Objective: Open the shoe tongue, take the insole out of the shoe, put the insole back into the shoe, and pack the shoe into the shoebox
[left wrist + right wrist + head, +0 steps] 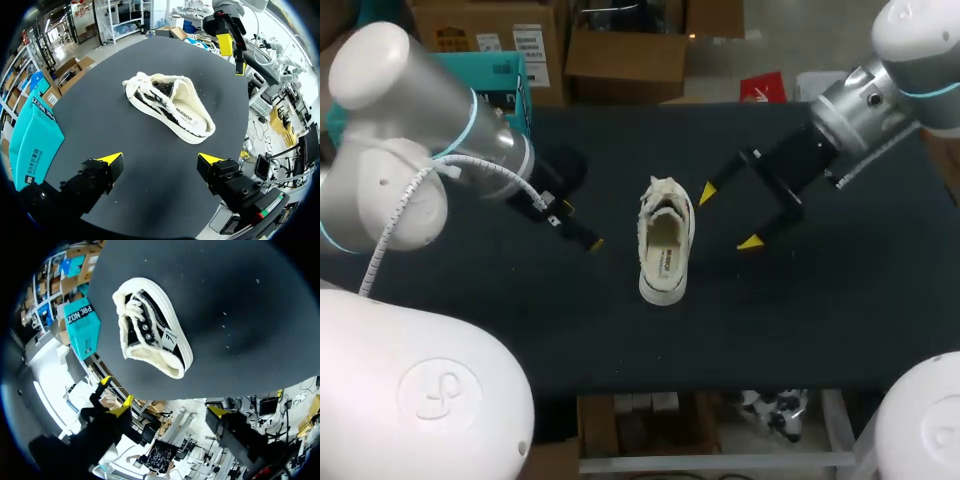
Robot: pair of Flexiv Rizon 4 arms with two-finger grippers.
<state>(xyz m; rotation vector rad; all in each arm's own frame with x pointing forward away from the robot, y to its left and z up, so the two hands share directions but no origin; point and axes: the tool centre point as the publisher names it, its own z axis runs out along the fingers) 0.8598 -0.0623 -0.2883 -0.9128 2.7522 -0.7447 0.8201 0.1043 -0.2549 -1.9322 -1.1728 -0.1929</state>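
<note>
Shoe [665,240] mid-table | left gripper [160,160] wide, empty | right gripper [728,217] wide, empty | shoebox [505,85] half-hidden behind left arm [430,110]

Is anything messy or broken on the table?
Nothing really stands out. The shoe sits flat on its sole in the middle of the table, with its insole lying inside. Only the laces look a bit loose and bunched. The left gripper and right gripper hover open, not touching it.
</note>
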